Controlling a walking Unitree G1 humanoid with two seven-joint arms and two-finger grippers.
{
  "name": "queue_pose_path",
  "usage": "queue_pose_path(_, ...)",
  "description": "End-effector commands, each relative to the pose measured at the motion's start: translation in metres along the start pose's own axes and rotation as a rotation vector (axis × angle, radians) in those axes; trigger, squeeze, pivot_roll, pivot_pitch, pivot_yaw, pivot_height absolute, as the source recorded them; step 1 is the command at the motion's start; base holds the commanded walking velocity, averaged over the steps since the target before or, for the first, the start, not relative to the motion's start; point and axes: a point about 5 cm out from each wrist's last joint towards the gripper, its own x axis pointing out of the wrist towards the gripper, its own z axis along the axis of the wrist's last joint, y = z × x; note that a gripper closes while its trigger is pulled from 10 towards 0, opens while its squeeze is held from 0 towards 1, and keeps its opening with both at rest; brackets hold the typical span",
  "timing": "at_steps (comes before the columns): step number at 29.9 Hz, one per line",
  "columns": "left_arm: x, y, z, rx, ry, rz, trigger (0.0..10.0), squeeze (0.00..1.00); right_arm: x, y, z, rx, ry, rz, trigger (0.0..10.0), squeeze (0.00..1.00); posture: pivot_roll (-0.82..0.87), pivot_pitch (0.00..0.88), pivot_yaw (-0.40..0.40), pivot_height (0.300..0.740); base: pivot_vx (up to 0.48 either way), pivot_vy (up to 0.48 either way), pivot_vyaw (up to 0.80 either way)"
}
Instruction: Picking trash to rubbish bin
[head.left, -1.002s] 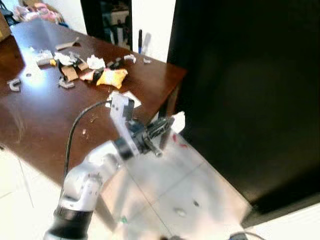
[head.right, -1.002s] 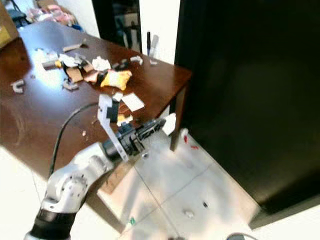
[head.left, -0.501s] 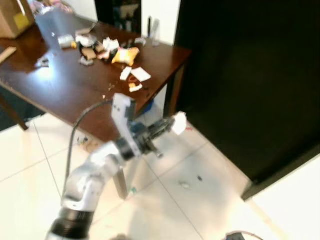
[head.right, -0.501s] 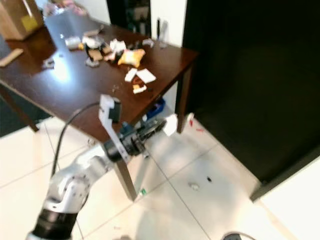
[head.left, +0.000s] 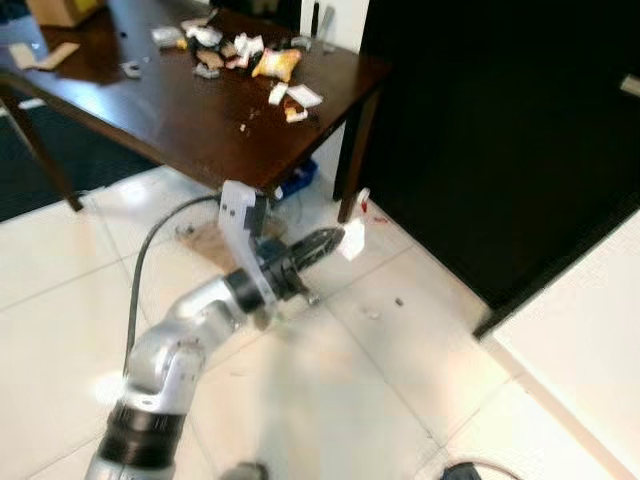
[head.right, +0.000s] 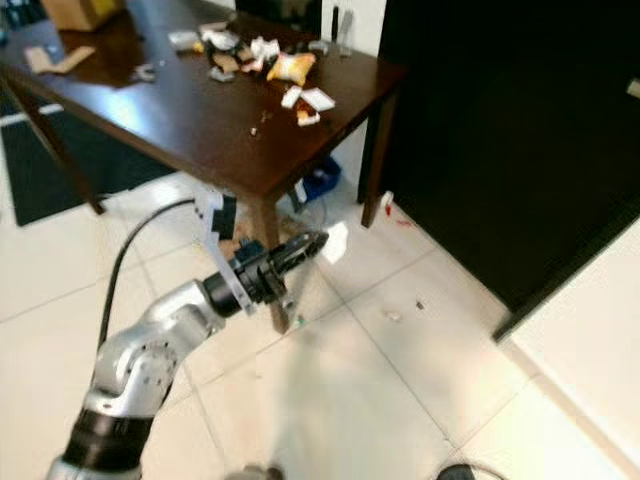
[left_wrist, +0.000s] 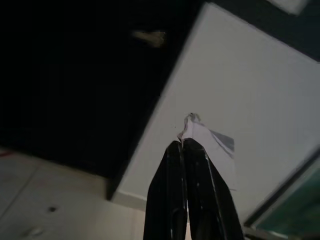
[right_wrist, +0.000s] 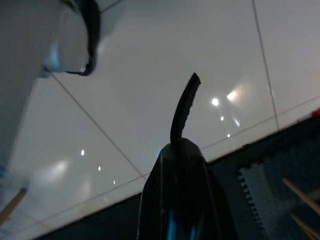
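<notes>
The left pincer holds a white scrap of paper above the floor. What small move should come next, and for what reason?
Probably carry it onward, keeping the grip. The left pincer is shut on the white paper scrap and hangs above the tiled floor beside the dark table. No rubbish bin is in sight here, so opening now would likely drop it on the floor.

We see the worktop (head.left: 190, 105) far left, with litter (head.left: 262, 68) clustered toward its far right corner. A cabinet (head.left: 500, 130) stands right of it. The left pincer (head.left: 335, 240), holding a scrap (head.left: 352, 240), hangs over the floor (head.left: 400, 380) between them.
</notes>
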Motion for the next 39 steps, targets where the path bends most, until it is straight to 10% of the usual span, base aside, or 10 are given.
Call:
queue_pose_path(1, 0.000, -0.001, -0.002, -0.001, 0.001, -0.007, 10.0, 0.00, 0.001, 0.003, -0.011, -0.012, 0.037, 0.007, 10.0, 0.00, 0.10, 0.098, -0.064, 0.740, -0.480, 0.000, 0.00)
queue_pose_path(20, 0.002, 0.006, 0.000, -0.014, -0.034, 0.020, 10.0, 0.00, 0.000, 0.005, 0.000, 0.036, -0.051, 0.079, 10.0, 0.00, 0.10, 0.088, -0.070, 0.740, -0.264, 0.000, 0.00)
queue_pose_path(39, 0.001, 0.008, 0.001, 0.015, -0.060, 0.053, 10.0, 0.00, 0.000, 0.002, -0.005, -0.007, -0.041, 0.098, 10.0, 0.00, 0.10, 0.102, -0.078, 0.740, 0.000, 0.000, 0.72)
